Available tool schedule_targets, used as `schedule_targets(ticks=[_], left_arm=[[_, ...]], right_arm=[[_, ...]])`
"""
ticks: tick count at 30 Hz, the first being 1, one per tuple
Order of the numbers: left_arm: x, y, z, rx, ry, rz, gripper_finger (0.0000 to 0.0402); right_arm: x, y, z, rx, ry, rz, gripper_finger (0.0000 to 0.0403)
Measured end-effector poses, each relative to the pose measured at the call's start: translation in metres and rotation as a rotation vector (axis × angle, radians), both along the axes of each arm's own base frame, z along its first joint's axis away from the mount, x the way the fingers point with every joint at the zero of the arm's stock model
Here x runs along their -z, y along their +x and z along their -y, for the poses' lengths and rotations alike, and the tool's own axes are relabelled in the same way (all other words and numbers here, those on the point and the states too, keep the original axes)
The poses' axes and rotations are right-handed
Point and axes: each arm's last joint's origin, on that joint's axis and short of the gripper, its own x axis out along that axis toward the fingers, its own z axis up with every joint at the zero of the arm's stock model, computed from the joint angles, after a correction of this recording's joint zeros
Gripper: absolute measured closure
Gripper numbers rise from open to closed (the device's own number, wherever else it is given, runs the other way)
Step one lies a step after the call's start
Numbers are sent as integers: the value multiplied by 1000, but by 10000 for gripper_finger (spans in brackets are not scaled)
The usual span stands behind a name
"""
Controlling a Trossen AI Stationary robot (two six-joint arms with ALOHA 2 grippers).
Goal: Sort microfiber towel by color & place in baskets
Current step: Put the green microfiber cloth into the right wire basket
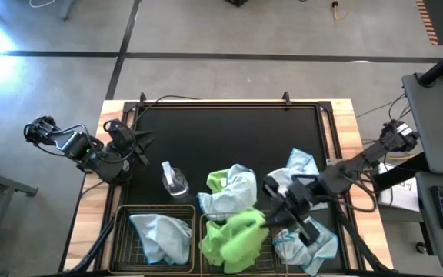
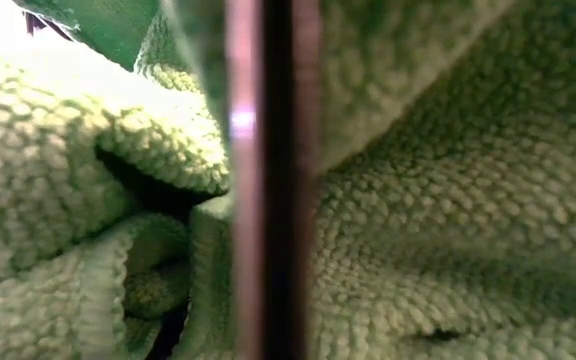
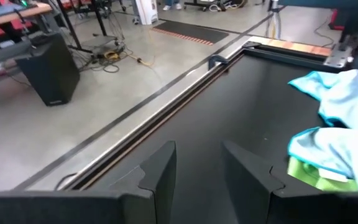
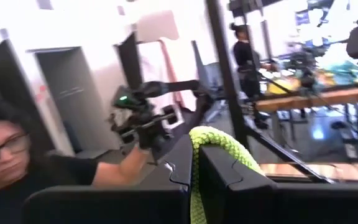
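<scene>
The right claw (image 1: pixel 271 219), clamped on a green towel (image 1: pixel 237 235), should lower fully into the basket (image 1: pixel 261 265) at six o'clock before releasing; the left claw (image 1: pixel 141 146) waits apart.

The green microfiber towel (image 2: pixel 448 200) is soft cloth with a nubbly, looped pile, matt throughout. The pale blue towels (image 1: pixel 233 192) look thinner and smoother. The baskets (image 1: pixel 121 238) are thin black wire mesh. The worktop (image 1: pixel 229 138) is matt black, edged in pale bare wood. The spray bottle (image 1: pixel 174 180) is clear glossy plastic.
</scene>
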Motion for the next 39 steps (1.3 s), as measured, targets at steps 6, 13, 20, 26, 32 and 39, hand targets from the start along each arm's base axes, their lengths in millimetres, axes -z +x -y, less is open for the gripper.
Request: schedule_targets(ticks=[6,13,20,26,32,39], left_arm=[[0,6,4,33,-38,4,288],[2,14,8,40,-41,-6,288],[4,18,10,49,-13,-39,288],[3,17,10,51,-14,-31,288],[2,17,10,51,-16,-26,288],[2,17,10,51,-17,-23,288]], right_arm=[[1,-12,-20,-66,-50,26,394],[1,-15,-24,-80,-50,24,394],[9,-9,-28,-80,-70,2,394],[12,-6,-29,-57,-95,3,394],[13,-6,-29,-39,-115,7,394],[15,-6,-29,-39,-130,-15,376]])
